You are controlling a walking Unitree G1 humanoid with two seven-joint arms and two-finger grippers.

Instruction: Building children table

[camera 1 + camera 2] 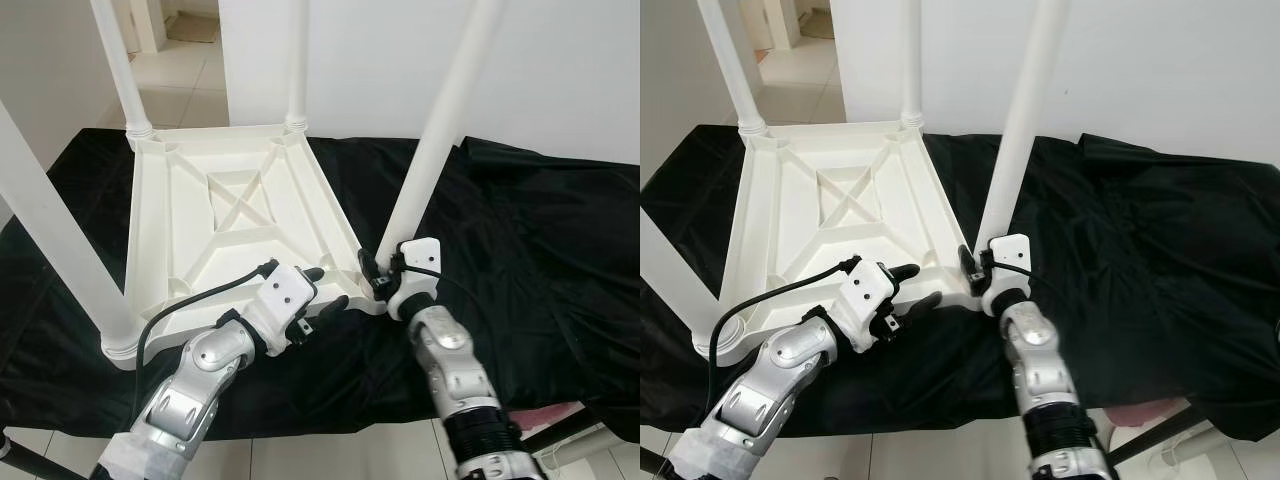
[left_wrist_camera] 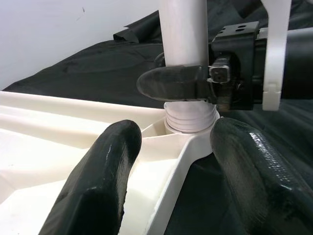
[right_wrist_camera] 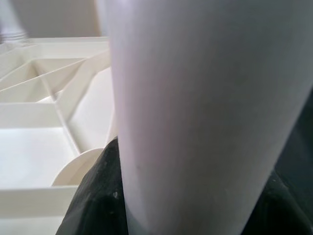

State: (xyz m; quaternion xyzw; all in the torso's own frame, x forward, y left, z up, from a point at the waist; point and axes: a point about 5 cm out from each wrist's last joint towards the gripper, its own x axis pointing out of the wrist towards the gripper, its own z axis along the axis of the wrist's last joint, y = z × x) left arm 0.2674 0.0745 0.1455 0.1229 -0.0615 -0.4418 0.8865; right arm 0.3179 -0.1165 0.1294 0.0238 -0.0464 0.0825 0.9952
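Note:
An upside-down white plastic children's table [image 1: 160, 215] lies on a black cloth, with its legs pointing up. At the near right corner, my right gripper [image 1: 379, 271] is shut on the base of one leg [image 1: 440, 130], just above its ribbed end [image 2: 190, 120]. That leg's shaft [image 3: 205, 112] stands close before the right wrist camera. My left gripper [image 1: 326, 287] is open at the same corner. Its two fingers [image 2: 105, 176] straddle the tabletop's rim [image 2: 181, 161], and I cannot tell whether they touch it.
Three more legs stand up: near left [image 1: 60, 230], far left [image 1: 120, 60] and far right [image 1: 297, 60]. The black cloth [image 1: 540, 240] spreads wide to the right. A white wall rises behind, and tiled floor [image 1: 190, 70] lies at the far left.

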